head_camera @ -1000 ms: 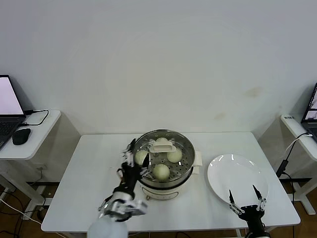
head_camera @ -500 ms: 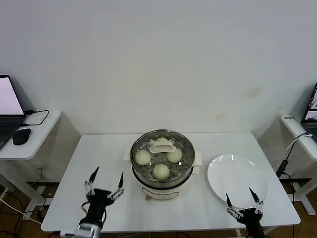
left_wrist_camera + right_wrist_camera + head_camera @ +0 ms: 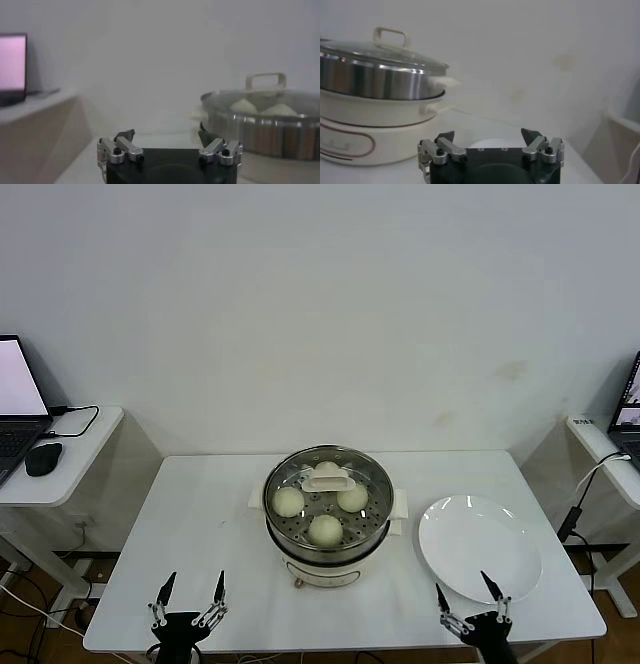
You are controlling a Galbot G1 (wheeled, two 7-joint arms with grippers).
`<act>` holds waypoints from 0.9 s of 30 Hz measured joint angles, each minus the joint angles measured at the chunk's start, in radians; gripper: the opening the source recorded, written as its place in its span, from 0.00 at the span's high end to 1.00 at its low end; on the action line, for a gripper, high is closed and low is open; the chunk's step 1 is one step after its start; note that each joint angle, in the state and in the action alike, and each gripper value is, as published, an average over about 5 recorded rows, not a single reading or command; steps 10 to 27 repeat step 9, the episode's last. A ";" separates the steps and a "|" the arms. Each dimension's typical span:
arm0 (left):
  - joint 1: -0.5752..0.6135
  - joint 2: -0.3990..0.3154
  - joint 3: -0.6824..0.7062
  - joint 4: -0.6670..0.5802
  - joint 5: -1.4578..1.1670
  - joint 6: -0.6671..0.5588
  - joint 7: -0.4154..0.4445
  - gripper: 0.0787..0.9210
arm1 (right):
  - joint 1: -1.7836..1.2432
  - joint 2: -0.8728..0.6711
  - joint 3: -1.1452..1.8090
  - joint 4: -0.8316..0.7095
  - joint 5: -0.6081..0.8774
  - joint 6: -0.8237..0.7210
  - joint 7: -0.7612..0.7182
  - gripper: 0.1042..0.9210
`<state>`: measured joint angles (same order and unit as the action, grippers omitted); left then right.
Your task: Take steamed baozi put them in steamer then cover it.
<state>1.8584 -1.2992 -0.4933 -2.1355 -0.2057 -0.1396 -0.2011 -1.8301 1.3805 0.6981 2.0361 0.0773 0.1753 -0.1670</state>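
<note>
The steamer stands mid-table on its white pot base, and the glass cover sits on it with its cream handle on top. Several cream-white steamed baozi show through the glass. My left gripper hovers open and empty at the table's front edge, left of the steamer. My right gripper is open and empty at the front edge, just before the white plate. The left wrist view shows its gripper and the covered steamer well apart. The right wrist view shows its gripper and the steamer likewise apart.
The pot's cream side handles poke out beside it. A side table at left carries a laptop and a mouse. Another side table with a laptop and cables stands at right.
My left gripper pulled back from the steamer's left side to the front table edge, staying open. My right gripper moved slightly leftward. The cover stayed on the steamer.
</note>
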 measured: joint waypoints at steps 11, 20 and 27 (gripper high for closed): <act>0.012 -0.009 -0.010 0.020 -0.029 -0.019 -0.006 0.12 | -0.009 -0.003 -0.029 0.018 0.023 -0.027 0.026 0.12; 0.012 -0.009 -0.010 0.020 -0.029 -0.019 -0.006 0.12 | -0.009 -0.003 -0.029 0.018 0.023 -0.027 0.026 0.12; 0.012 -0.009 -0.010 0.020 -0.029 -0.019 -0.006 0.12 | -0.009 -0.003 -0.029 0.018 0.023 -0.027 0.026 0.12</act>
